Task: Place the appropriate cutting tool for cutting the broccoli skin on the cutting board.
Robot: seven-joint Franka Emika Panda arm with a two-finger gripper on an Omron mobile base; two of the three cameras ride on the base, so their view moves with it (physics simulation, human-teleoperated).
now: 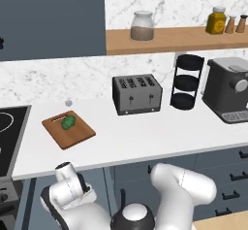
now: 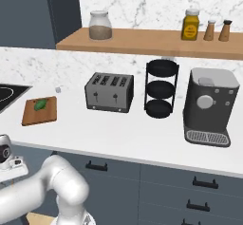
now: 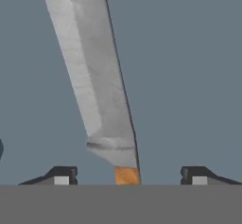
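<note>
The knife (image 3: 97, 76) lies close under the hand view on a flat blue-grey surface. Its silver blade runs up and left, and the start of its light brown handle (image 3: 127, 175) sits at the bottom edge. My gripper (image 3: 128, 176) is open, its dark fingertips (image 3: 61, 175) standing well clear on either side of the handle. On the white counter to the left lies the cutting board (image 1: 76, 134) (image 2: 34, 117), with the small green broccoli (image 1: 68, 122) (image 2: 41, 104) on it. My arm (image 1: 72, 190) is folded low in front of the counter edge, below the board.
A toaster (image 1: 137, 94), a black tiered rack (image 1: 187, 82) and a coffee machine (image 1: 230, 89) stand along the counter to the right of the board. A stovetop (image 1: 7, 127) lies to its left. The wooden shelf (image 1: 169, 39) above holds a jar and bottles.
</note>
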